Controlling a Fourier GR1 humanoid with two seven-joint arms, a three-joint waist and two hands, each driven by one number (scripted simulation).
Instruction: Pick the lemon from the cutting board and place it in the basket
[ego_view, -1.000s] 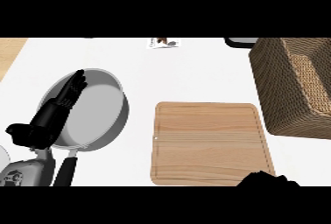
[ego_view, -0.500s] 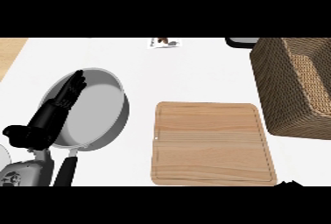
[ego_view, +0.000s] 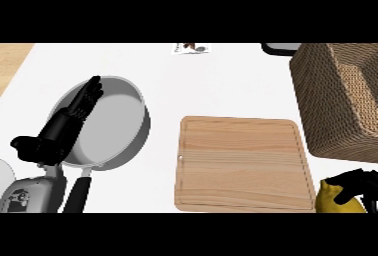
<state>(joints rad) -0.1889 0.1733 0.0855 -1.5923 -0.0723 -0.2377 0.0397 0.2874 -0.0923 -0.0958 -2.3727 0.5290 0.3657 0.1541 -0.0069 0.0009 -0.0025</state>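
The wooden cutting board (ego_view: 242, 162) lies bare at the centre of the white counter. The yellow lemon (ego_view: 331, 199) shows at the lower right edge, off the board's right corner, with my right hand (ego_view: 356, 184) curled over its top and right side. The woven basket (ego_view: 336, 95) stands at the right edge, beyond the lemon. My left hand (ego_view: 63, 127) rests open at the left, fingers straight, over the frying pan.
A grey frying pan (ego_view: 118, 120) with a black handle (ego_view: 76, 195) sits left of the board. A small printed card (ego_view: 192, 48) lies at the far edge, and a dark object (ego_view: 280, 47) sits by the basket's far corner.
My right hand had sunk almost out of view at the bottom edge; now it is back at the lower right, holding the lemon. The left hand has not moved.
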